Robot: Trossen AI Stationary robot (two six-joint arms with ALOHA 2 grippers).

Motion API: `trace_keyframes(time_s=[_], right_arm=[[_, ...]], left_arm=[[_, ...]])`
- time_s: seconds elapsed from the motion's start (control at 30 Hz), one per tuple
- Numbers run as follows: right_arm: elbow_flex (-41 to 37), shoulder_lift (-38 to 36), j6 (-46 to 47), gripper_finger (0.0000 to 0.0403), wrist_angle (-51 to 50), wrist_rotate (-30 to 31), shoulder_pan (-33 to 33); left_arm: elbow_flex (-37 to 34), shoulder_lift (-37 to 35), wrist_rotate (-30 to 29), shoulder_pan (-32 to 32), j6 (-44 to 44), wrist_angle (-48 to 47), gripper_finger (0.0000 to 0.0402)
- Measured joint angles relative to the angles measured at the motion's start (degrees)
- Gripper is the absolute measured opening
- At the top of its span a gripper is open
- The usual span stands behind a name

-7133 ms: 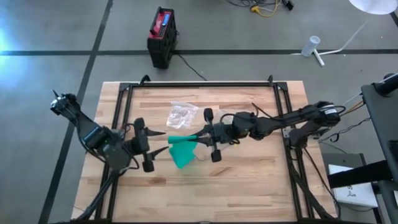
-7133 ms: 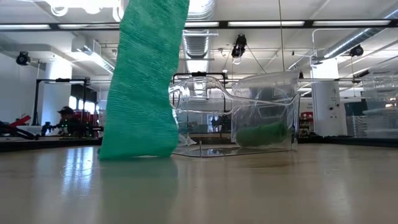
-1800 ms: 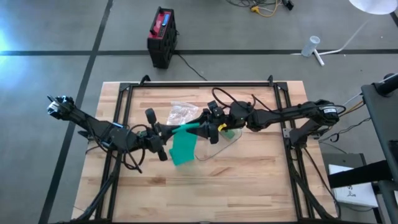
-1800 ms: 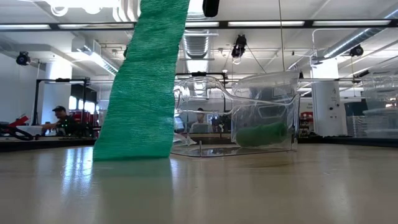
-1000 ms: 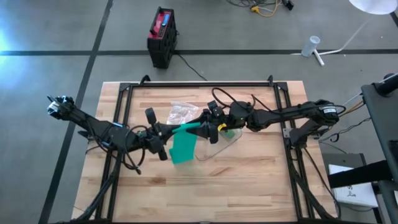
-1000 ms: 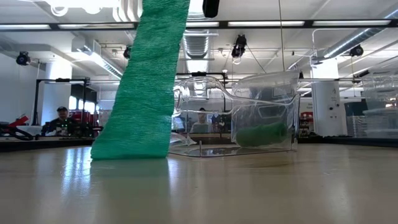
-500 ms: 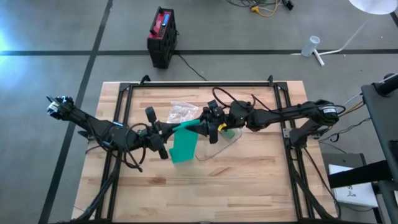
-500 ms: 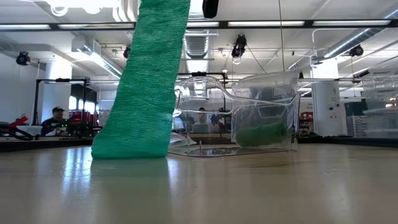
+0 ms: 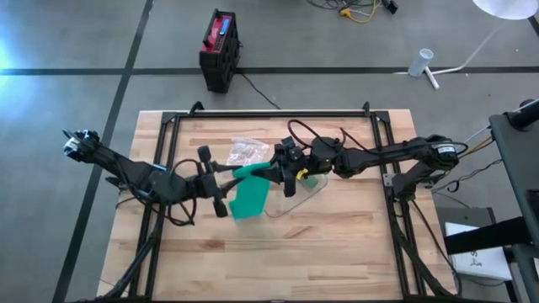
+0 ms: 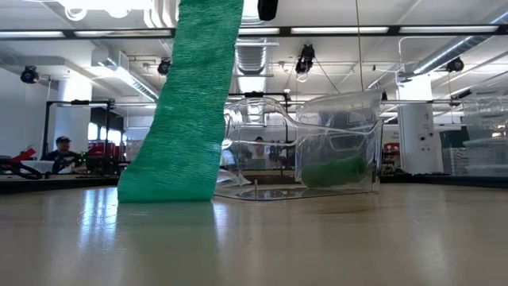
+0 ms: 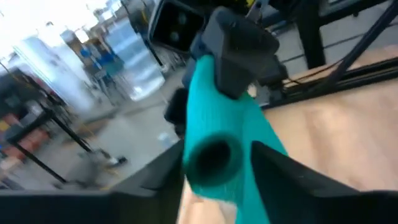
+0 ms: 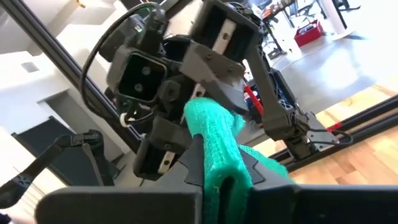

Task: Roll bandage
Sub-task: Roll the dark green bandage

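A green bandage is partly wound into a roll (image 9: 248, 172) held above the table's middle. Its loose strip (image 10: 186, 103) hangs down, and its lower end (image 9: 248, 204) rests on the wood. My right gripper (image 9: 269, 169) comes from the table's right and is shut on the roll (image 12: 214, 140). My left gripper (image 9: 227, 179) comes from the left and stands open. Its two fingers stand on either side of the roll's other end (image 11: 211, 157). My right gripper pinches the roll's right-hand end (image 12: 219, 163) between its two fingers. They come level from the table's right and lie along the roll. The roll is level and clear of the table, with the strip's lower end (image 10: 167, 191) on the wood. Whether my left gripper touches the roll, I cannot tell.
A clear plastic package (image 10: 317, 151) with a green roll (image 10: 333, 171) inside lies just behind and to the right of the strip. Crumpled clear plastic (image 9: 244, 151) lies farther back. A black frame (image 9: 269, 114) borders the table, and bare wood stretches along the near edge.
My left gripper has rolled a little about the line it points along, staying at the roll's left end. The roll remains aloft between the two grippers, and the strip's lower end stays on the table.
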Motion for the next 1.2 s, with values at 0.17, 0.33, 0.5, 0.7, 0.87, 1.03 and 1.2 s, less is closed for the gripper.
trace_keyframes(time_s=[0.17,0.33,0.5,0.7,0.87,1.03,1.2], right_arm=[[0.0,0.0,-3.4,0.0022,0.3,0.0,0.0],[0.0,0.0,-10.2,0.0016,1.4,0.0,0.0],[0.0,0.0,-17.5,0.0015,1.3,0.1,0.1],[0.0,0.0,-23.0,0.0015,1.3,-0.2,0.2],[0.0,0.0,-27.3,0.0015,1.2,-0.4,0.7],[0.0,0.0,-29.0,0.0018,1.3,-0.4,1.4],[0.0,0.0,-29.1,0.0018,1.2,0.0,1.7]], left_arm=[[4.8,-0.5,7.3,0.0,-12.9,-7.9,0.0237],[8.3,-0.3,10.4,0.4,-24.1,-10.3,0.0289],[8.6,-0.3,11.4,2.7,-28.1,-11.4,0.0301],[8.0,0.0,19.3,7.6,-29.8,-11.1,0.0288],[7.9,0.1,23.3,10.4,-30.3,-11.2,0.0257],[7.9,0.1,25.7,11.1,-30.2,-11.4,0.0176],[7.9,0.0,26.7,11.0,-29.8,-11.8,0.0045]])
